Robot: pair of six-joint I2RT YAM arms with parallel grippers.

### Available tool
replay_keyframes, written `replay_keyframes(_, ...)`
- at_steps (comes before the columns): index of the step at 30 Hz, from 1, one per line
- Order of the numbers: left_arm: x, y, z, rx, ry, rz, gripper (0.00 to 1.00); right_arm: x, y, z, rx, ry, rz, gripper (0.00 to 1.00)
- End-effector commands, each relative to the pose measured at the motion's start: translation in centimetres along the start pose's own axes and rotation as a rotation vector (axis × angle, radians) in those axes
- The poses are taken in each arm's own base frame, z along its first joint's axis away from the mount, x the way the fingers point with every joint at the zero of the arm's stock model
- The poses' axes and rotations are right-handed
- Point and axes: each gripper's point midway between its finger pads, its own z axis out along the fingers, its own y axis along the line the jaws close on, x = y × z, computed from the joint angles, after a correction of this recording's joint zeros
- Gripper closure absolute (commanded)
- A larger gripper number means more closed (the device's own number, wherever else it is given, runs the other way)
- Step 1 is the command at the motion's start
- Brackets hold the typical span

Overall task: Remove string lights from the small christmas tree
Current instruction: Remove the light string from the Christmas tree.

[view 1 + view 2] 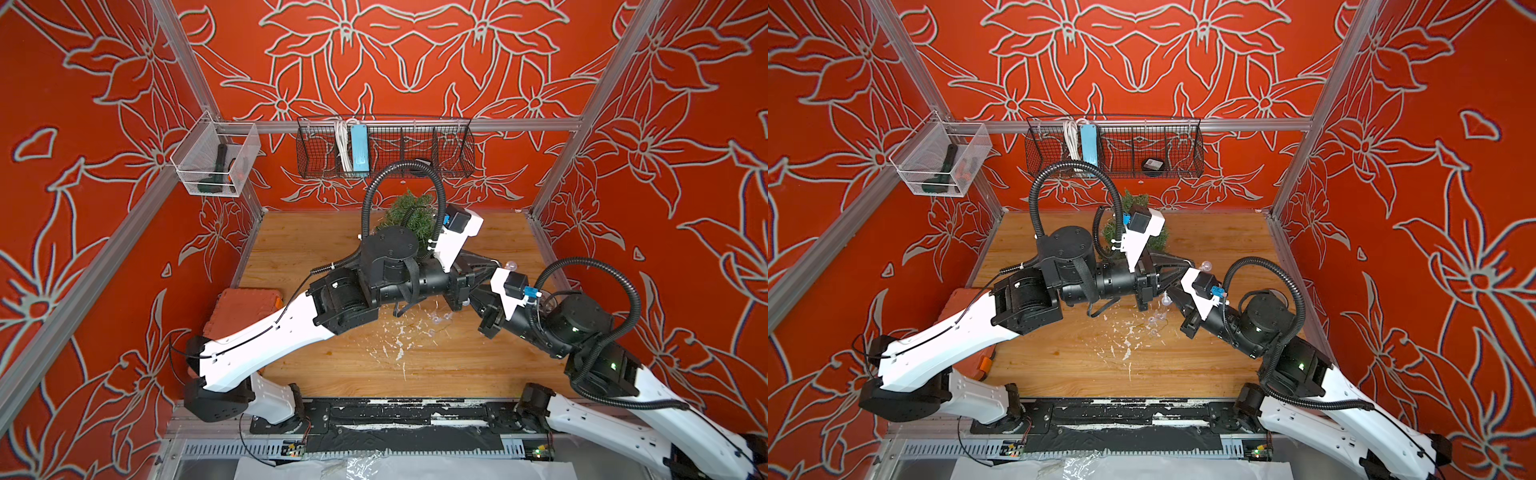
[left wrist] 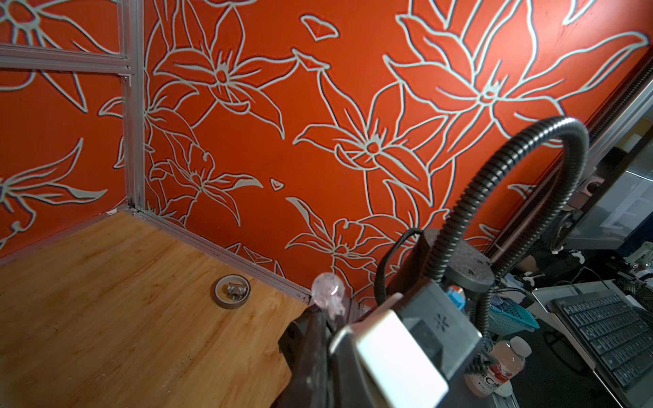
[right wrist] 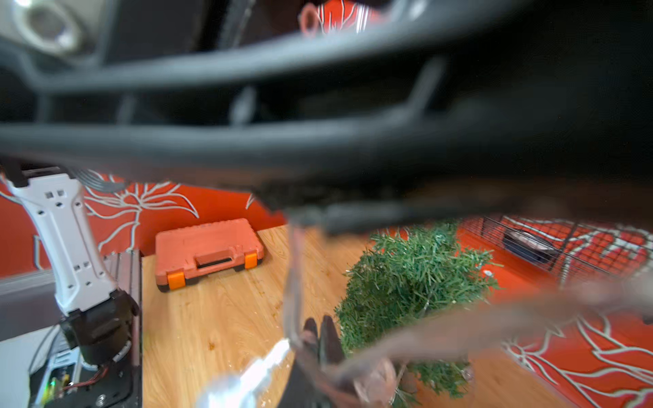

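The small christmas tree [image 1: 409, 216] lies at the back of the wooden table, partly behind my left arm; the right wrist view shows its green needles [image 3: 413, 282]. My left gripper [image 1: 494, 262] is shut on the string lights, with a clear bulb [image 2: 330, 288] sticking out past its tips [image 2: 327, 318]. More bulbs [image 1: 440, 319] lie on the table below. My right gripper [image 3: 319, 325] sits just under the left one, shut, and a thin clear strand [image 3: 293, 275] runs down into its fingertips. Blurred strands cross in front of the tree.
An orange tool case [image 1: 245, 307] lies at the table's left edge under my left arm. A wire basket [image 1: 384, 147] and a clear bin [image 1: 214, 160] hang on the back rail. A tape roll [image 2: 231, 291] rests near the right wall. White paint flecks [image 1: 399, 340] dot mid-table.
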Motion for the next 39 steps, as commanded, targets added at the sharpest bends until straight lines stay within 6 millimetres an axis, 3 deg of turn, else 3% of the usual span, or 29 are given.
replay_keyframes(1,-1.6,-1.6,-1.1,0.042,-0.046,0.005,0.93,-0.9,-1.6,-0.1,0.082,-0.018,0.016,1.0)
replay_keyframes(5,-2.1,-1.4,-2.0,0.024,-0.081,0.014,0.61,-1.2,-3.2,-0.1,0.171,-0.008,0.01,1.0)
replay_keyframes(8,-2.4,-0.8,-2.6,-0.016,-0.097,0.025,0.48,-2.3,-4.7,-0.5,0.254,-0.015,-0.013,1.0)
replay_keyframes(13,-3.4,0.5,-4.2,-0.122,-0.135,0.057,0.41,-4.3,-7.7,-0.8,0.418,-0.02,-0.087,1.0)
replay_keyframes(19,-5.3,2.5,-7.9,-0.291,-0.214,0.154,0.35,-9.0,-9.6,-0.7,0.504,-0.055,-0.155,1.0)
replay_keyframes(26,-4.7,5.9,-10.2,-0.433,-0.209,0.228,0.31,-13.9,-11.4,-0.6,0.572,-0.083,-0.221,1.0)
replay_keyframes(31,-2.2,9.9,-9.0,-0.435,-0.132,0.217,0.3,-16.4,-12.2,-0.6,0.597,-0.093,-0.238,1.0)
replay_keyframes(36,1.7,11.8,-5.3,-0.401,-0.044,0.234,0.31,-17.2,-13.3,-0.2,0.618,-0.08,-0.238,1.0)
replay_keyframes(39,2.4,12.7,-3.5,-0.398,-0.026,0.25,0.31,-17.2,-13.6,0.1,0.616,-0.079,-0.227,1.0)
